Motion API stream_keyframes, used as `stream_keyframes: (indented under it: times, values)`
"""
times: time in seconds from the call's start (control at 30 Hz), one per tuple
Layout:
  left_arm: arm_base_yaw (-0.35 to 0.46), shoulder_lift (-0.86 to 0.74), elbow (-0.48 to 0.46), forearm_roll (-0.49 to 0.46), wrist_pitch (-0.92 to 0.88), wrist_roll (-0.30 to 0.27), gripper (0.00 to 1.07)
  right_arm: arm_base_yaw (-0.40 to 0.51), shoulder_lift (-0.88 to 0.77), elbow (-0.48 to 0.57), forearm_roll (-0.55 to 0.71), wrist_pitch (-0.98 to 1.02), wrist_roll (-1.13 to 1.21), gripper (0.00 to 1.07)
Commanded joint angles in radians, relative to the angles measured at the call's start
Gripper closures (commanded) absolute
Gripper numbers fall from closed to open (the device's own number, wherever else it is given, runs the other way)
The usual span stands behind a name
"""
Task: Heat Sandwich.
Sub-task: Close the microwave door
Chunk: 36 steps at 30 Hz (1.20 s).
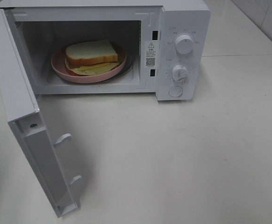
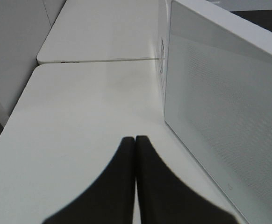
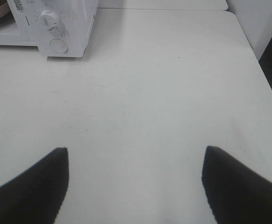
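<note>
Thick white-bread sandwich with tan crust and yellow filling sits on a round pink plate inside the white boxy microwave; its white door is swung wide open. On the left tool, black fingertips are pressed together with nothing between them (it's over the bare white worktop, just beside the door's outer face). The right tool has jaws spread wide, empty, above the worktop, well apart from the microwave.

The left gripper is closed, its two dark fingers pressed flat together along their length, while the right gripper holds its own two dark fingers spread far apart, gripping nothing.
</note>
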Motion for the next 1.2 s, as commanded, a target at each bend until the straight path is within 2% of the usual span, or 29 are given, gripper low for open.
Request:
stream_keyframes:
  times: [0.03, 0.1, 0.3, 0.63, 0.73, 0.77, 0.8, 0.93, 1.2]
  values:
    - [-0.005, 0.053, 0.056, -0.002, -0.180, -0.005, 1.07, -0.008, -0.027, 0.002, 0.003, 0.000, -0.011, 0.31]
    - [-0.005, 0.107, 0.104, -0.002, -0.318, -0.005, 1.07, -0.008, -0.027, 0.002, 0.003, 0.000, -0.011, 0.31]
    - [-0.005, 0.237, 0.178, -0.002, -0.558, -0.006, 1.07, -0.008, -0.027, 0.002, 0.003, 0.000, -0.011, 0.31]
    - [-0.005, 0.429, 0.192, 0.009, -0.833, -0.017, 1.07, -0.008, -0.027, 0.002, 0.003, 0.000, -0.011, 0.31]
    - [-0.005, 0.507, 0.192, 0.083, -0.910, -0.075, 1.07, -0.008, -0.027, 0.002, 0.003, 0.000, -0.011, 0.31]
    - [-0.005, 0.542, 0.192, 0.143, -0.935, -0.130, 1.07, -0.008, -0.027, 0.002, 0.003, 0.000, -0.011, 0.31]
    - [-0.005, 0.542, 0.192, 0.143, -0.935, -0.130, 1.07, -0.008, -0.027, 0.002, 0.003, 0.000, -0.011, 0.31]
    - [-0.005, 0.627, 0.192, 0.316, -1.060, -0.211, 1.07, -0.008, -0.027, 0.002, 0.003, 0.000, -0.011, 0.31]
    - [-0.005, 0.728, 0.188, 0.401, -1.194, -0.250, 1.07, -0.008, -0.027, 0.002, 0.003, 0.000, -0.011, 0.31]
